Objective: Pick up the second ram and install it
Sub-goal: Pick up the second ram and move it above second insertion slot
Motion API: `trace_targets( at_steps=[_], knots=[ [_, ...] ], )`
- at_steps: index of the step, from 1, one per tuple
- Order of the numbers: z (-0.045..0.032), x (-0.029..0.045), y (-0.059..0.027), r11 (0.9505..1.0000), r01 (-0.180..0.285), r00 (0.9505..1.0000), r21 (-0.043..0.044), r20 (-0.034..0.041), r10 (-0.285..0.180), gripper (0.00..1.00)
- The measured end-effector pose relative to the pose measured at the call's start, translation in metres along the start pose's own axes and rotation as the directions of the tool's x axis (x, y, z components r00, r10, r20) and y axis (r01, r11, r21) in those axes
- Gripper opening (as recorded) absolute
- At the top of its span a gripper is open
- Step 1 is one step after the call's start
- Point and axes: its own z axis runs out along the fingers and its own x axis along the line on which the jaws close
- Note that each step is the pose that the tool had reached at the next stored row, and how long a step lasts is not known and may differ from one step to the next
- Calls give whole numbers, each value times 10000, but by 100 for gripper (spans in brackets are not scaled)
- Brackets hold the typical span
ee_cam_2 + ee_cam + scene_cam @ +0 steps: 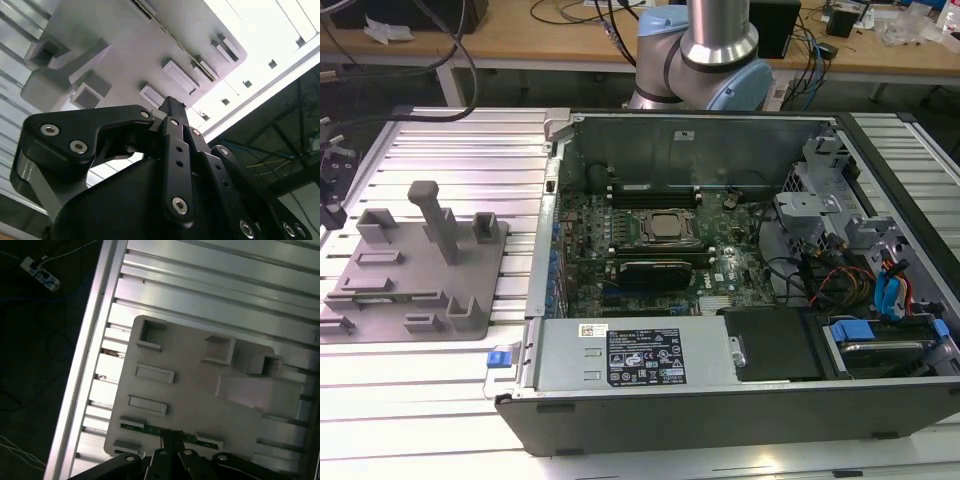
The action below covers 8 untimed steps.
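Early days: ram [145, 428] sits in the tray [195, 385] on the bench [210, 285], gripper [172, 434] right over it. The jaws don't grip it. Install not started.

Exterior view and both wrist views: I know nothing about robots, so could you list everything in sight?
table: one, silver slotted metal, under everything
tray: one, grey, with pegs and blocks, on the table at the exterior view's left
memory stick: one, green, in a slot at the tray's edge
computer case: one, dark grey, open, beside the tray
circuit board: one, green, inside the case
processor socket: one, silver, mid-board
power supply box: one, grey, labelled, along the case's near wall
workbench: one, wooden, behind the table
power strip: one, white, on the dark floor
robot arm: one, silver and light blue, behind the case
jaws: one pair, black, well above the memory stick
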Motion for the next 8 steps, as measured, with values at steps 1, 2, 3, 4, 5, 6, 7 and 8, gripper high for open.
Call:
trace_targets(
  at_steps=[1,2,3,4,5,6,7,8],
  knots=[
    [0,0,0,9998,190,9998,-4,-9,-190,8],
    [1,0,0,9986,533,9986,-13,-24,-533,8],
    [2,0,0,9967,810,9967,-20,-36,-810,8],
    [3,0,0,9949,1004,9949,-25,-45,-1004,8],
    [6,0,0,9895,1442,9895,-37,-64,-1443,8],
    [8,0,0,9847,1743,9847,-47,-78,-1743,8],
    [11,0,0,9791,2031,9791,-56,-89,-2032,8],
    [13,0,-1,9745,2244,9744,-63,-97,-2244,8]
  ],
)
